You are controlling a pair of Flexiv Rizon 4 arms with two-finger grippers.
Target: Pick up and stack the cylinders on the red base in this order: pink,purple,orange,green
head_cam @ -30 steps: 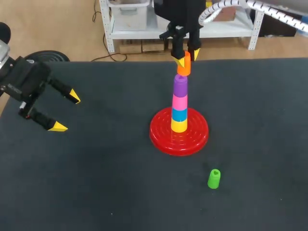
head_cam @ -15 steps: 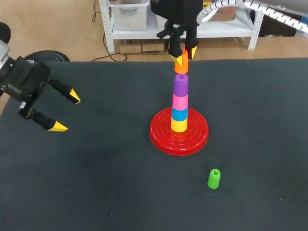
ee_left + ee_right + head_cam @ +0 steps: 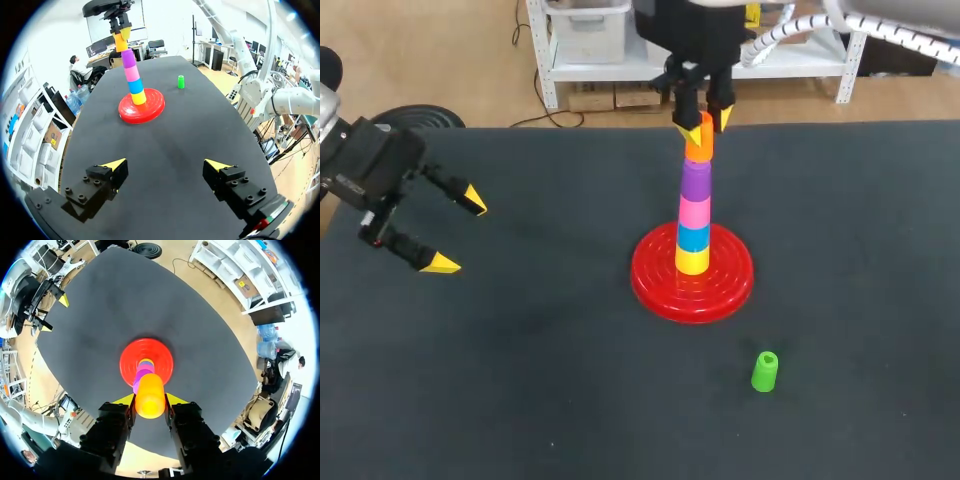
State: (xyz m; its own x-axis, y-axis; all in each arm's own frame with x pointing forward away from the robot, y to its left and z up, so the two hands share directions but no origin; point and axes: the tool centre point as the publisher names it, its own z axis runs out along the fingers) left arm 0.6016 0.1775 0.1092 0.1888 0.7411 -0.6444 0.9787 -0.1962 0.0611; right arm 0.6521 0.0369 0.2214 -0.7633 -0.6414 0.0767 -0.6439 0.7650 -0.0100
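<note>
On the red base (image 3: 692,276) (image 3: 135,109) (image 3: 146,359) stands a stack of yellow, blue, pink (image 3: 694,211) and purple (image 3: 695,178) cylinders. My right gripper (image 3: 701,124) (image 3: 150,399) is shut on the orange cylinder (image 3: 698,145) (image 3: 150,396) (image 3: 120,42), which sits right over the purple one; whether they touch I cannot tell. The green cylinder (image 3: 764,371) (image 3: 181,81) stands alone on the dark table, in front and to the right of the base. My left gripper (image 3: 452,231) (image 3: 165,164) hangs open and empty far left of the stack.
The dark table (image 3: 540,380) spreads wide around the base, with bare surface on all sides. Its back edge runs just behind the stack.
The right gripper with the orange cylinder shifted slightly over the stack top, first up and back, then down again. The left arm stayed still.
</note>
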